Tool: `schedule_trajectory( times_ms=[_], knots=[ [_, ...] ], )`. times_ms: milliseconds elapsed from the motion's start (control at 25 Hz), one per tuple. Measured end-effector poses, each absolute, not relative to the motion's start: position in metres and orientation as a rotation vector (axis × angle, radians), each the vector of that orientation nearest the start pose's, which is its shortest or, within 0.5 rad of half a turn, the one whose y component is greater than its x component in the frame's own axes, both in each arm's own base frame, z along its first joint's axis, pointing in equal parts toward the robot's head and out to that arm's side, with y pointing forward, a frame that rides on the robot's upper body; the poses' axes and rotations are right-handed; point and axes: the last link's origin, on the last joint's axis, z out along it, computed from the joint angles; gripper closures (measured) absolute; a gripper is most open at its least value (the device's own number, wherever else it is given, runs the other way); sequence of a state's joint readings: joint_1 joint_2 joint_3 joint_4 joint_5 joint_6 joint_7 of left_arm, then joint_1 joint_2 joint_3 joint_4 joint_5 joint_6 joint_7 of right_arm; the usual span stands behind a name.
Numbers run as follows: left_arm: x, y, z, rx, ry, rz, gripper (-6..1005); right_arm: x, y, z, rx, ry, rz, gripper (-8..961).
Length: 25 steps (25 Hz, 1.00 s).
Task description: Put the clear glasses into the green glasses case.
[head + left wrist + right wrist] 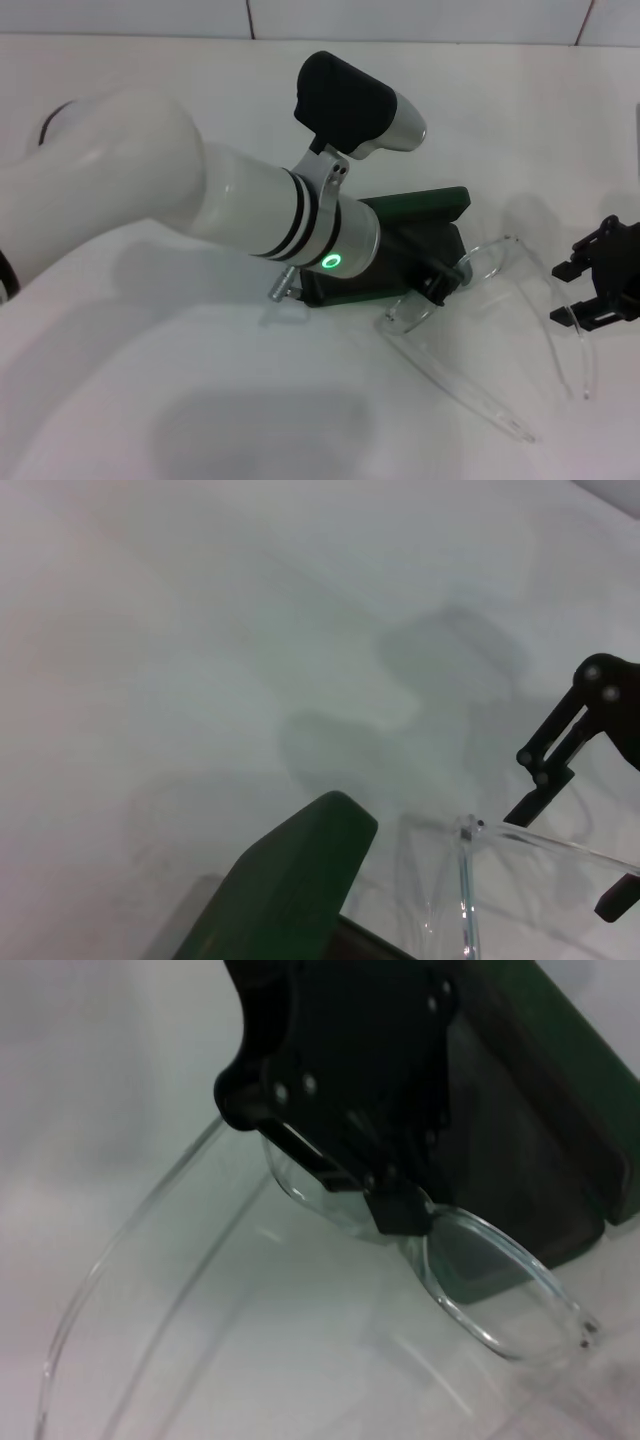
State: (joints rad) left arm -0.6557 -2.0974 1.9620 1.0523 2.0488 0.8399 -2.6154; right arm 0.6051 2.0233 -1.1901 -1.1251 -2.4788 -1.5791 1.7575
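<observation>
Left hand (440, 282): reaches across the middle of the desk and is clamped on the front of the clear glasses, at the bridge of the lens, right at the open mouth of the case.
Right hand (598, 283): moves slowly in from the desk's right side, just beside the middle of one clear arm; its fingers stand apart and hold nothing.
Clear glasses (470, 300): lens against the case's opening, both long arms unfolded and trailing toward the desk's near edge; not yet inside.
Green glasses case (420, 215): open on the middle of the desk, lid raised toward the far edge, dark lining showing.
Handling: likely light, stiff, slick plastic; the thin arms could flex or snag. A grip at the bridge looks safest.
Room: the white desk (150, 400) is bare toward the near and far edges. The unfolded arms look longer than the case, so they probably need folding.
</observation>
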Motion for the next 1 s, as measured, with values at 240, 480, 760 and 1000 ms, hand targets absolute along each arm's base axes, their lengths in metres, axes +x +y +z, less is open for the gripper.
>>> schedule_trajectory(
  times_ms=[240, 480, 760, 1000],
  knots=[
    [-0.121, 0.331, -0.142, -2.803, -0.886, -0.022, 915, 0.223, 0.353, 0.015, -2.984, 0.251, -0.442, 401],
    [-0.117, 0.328, -0.142, -2.812, -0.884, -0.033, 914, 0.218, 0.35, 0.011, -3.015, 0.228, -0.437, 402],
    [-0.117, 0.327, -0.143, -2.814, -0.886, -0.034, 914, 0.21, 0.352, 0.005, -3.017, 0.208, -0.371, 402],
    [-0.117, 0.327, -0.143, -2.814, -0.886, -0.036, 913, 0.205, 0.354, -0.005, -3.003, 0.198, -0.337, 402]
  ],
)
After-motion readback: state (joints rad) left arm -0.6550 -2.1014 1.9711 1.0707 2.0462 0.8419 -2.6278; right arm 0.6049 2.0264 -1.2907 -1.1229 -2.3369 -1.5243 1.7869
